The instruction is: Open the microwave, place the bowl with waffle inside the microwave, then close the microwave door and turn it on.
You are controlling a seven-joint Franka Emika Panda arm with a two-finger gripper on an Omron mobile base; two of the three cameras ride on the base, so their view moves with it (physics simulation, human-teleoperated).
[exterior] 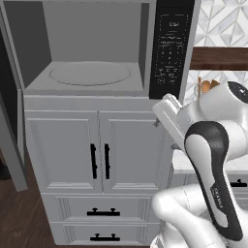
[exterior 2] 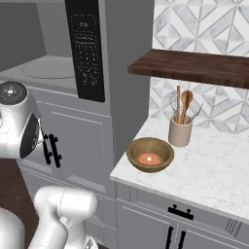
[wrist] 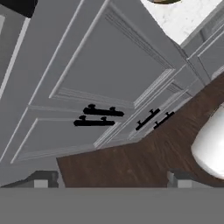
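The microwave (exterior: pixel 92 48) stands open, its grey cavity and round turntable (exterior: pixel 89 75) bare. Its door (exterior: pixel 10 140) is swung out at the far left and seen edge-on. The black button panel (exterior 2: pixel 86 53) sits to the right of the cavity. The brown bowl with waffle (exterior 2: pixel 150 154) rests on the marble counter near its left front corner; a sliver of its rim (wrist: pixel 164 1) shows at the top of the hand view. My gripper (wrist: pixel 111 181) is open with nothing between its fingers. It points down at the grey cabinet doors below the microwave, apart from the bowl.
A beige utensil cup (exterior 2: pixel 180 130) with wooden spoons stands behind the bowl. A dark wooden shelf (exterior 2: pixel 194 65) hangs over the counter (exterior 2: pixel 214 170). Grey cabinet doors with black handles (exterior: pixel 99 161) and drawers sit under the microwave, above dark wood floor (wrist: pixel 131 162).
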